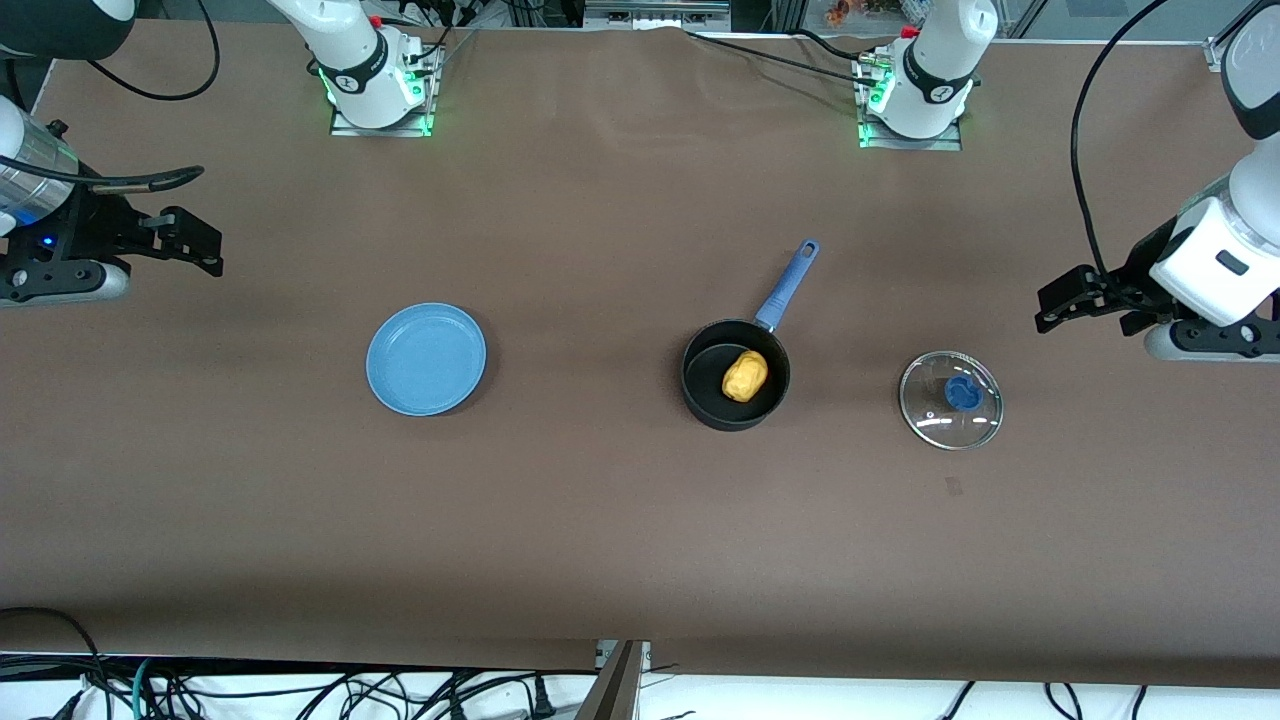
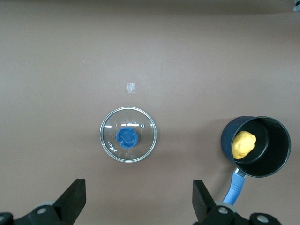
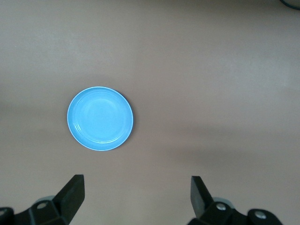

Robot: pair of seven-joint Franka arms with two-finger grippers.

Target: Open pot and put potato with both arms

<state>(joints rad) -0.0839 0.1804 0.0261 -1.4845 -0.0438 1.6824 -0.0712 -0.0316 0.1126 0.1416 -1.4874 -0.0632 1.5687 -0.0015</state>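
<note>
The black pot (image 1: 706, 388) stands uncovered near the table's middle, its blue handle (image 1: 790, 285) pointing toward the robots' bases. The yellow-orange potato (image 1: 745, 375) lies inside it. The glass lid (image 1: 951, 400) with its blue knob rests flat on the table beside the pot, toward the left arm's end. My left gripper (image 1: 1052, 305) hangs open and empty in the air at that end of the table. In the left wrist view the left gripper (image 2: 139, 197) is off the lid (image 2: 128, 134), with pot (image 2: 272, 152) and potato (image 2: 244, 144) to one side. My right gripper (image 1: 205, 245) hovers open and empty at the right arm's end.
A flat blue plate (image 1: 426, 359) with nothing on it lies toward the right arm's end of the table; in the right wrist view the plate (image 3: 100, 118) is off from the right gripper (image 3: 136, 194). Brown cloth covers the table. Cables run along the table's front edge.
</note>
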